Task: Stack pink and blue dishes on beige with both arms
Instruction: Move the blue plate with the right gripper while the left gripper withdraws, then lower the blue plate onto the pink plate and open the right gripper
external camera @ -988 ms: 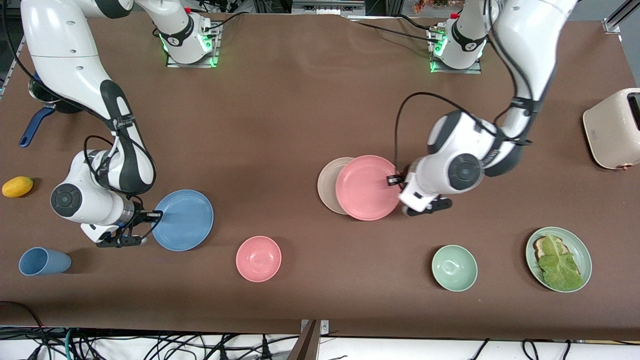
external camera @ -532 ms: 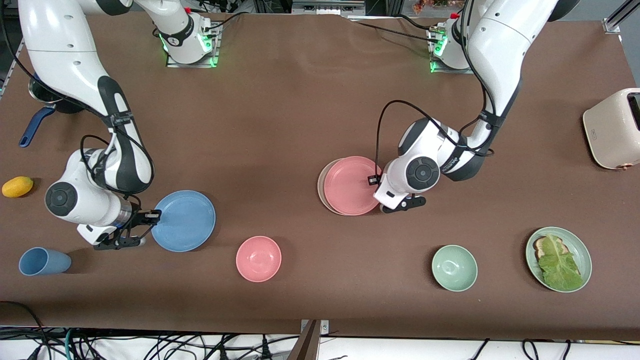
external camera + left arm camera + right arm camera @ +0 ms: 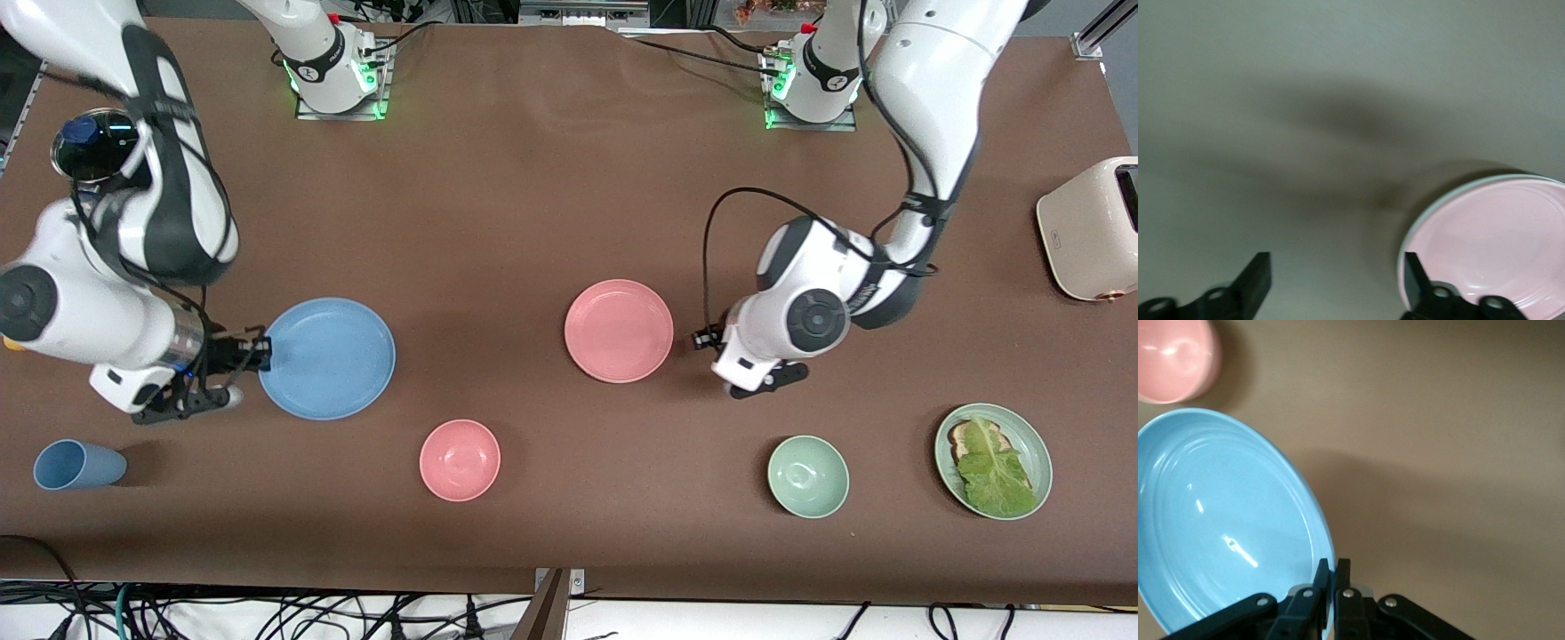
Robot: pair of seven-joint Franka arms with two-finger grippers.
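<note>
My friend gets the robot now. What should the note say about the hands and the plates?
Left gripper: open, beside the pink plate, not touching it.
Right gripper: shut on the blue plate at its rim, toward the right arm's end of the table.
Pink plate lies mid-table; a pale rim under it shows in the left wrist view, likely the beige plate.
Done: pink on beige.
Left: carry the blue plate over and set it on the pink one.

No lettering I can read anywhere. There's a small dark mark low on the cream toaster [image 3: 1092,229] and tiny print on the black band of the left arm, both too small to make out.
</note>
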